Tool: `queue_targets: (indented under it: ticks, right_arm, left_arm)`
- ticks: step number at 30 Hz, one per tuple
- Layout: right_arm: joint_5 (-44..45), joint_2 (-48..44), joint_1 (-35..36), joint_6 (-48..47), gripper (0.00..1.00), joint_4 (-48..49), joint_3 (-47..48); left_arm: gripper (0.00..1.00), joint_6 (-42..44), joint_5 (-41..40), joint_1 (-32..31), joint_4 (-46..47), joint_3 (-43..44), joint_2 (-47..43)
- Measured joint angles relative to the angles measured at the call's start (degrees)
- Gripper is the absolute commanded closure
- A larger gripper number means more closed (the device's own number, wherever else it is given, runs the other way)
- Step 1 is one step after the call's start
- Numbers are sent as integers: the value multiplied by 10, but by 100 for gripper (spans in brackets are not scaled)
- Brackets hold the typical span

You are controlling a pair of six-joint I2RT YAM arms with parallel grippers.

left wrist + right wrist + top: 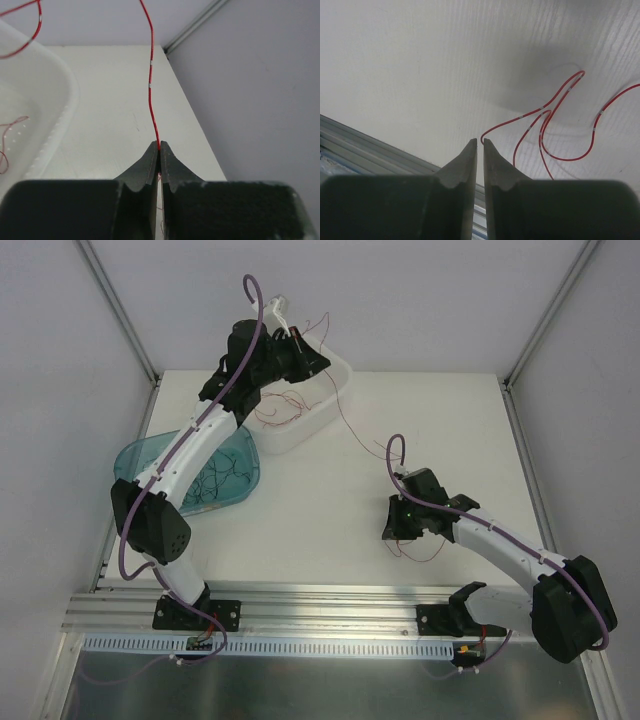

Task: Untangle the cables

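My left gripper (303, 340) is raised over the far side of a white bin (335, 390). In the left wrist view it (159, 147) is shut on a thin red cable (151, 85) that runs up out of frame. A long red strand (355, 425) hangs from the bin area toward the right arm. Several red cables (280, 410) lie in the bin. My right gripper (392, 532) is down at the table. In the right wrist view its jaws (480, 142) stand closed to a narrow slit on the end of a looping red cable (560, 95), whose loops (425, 552) lie beside it.
A teal tray (135, 455) at the left holds several black cables (215, 480). The bin wall (55, 100) is left of my left gripper. An aluminium rail (370, 145) runs along the near table edge. Grey walls enclose the table.
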Motion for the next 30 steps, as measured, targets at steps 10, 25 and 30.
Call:
queue_targets:
  ticks: [10,25,30]
  right_arm:
    - [3,-1,1,0,87,0,0]
    - [3,-1,3,-2,88,0,0]
    - [3,-4,6,-3,88,0,0]
  left_arm:
    - [100,97,-116,17,4,78,-46]
    - [100,264,-242,49,47,98,-8]
    - [100,343,-277,49,91,27,42]
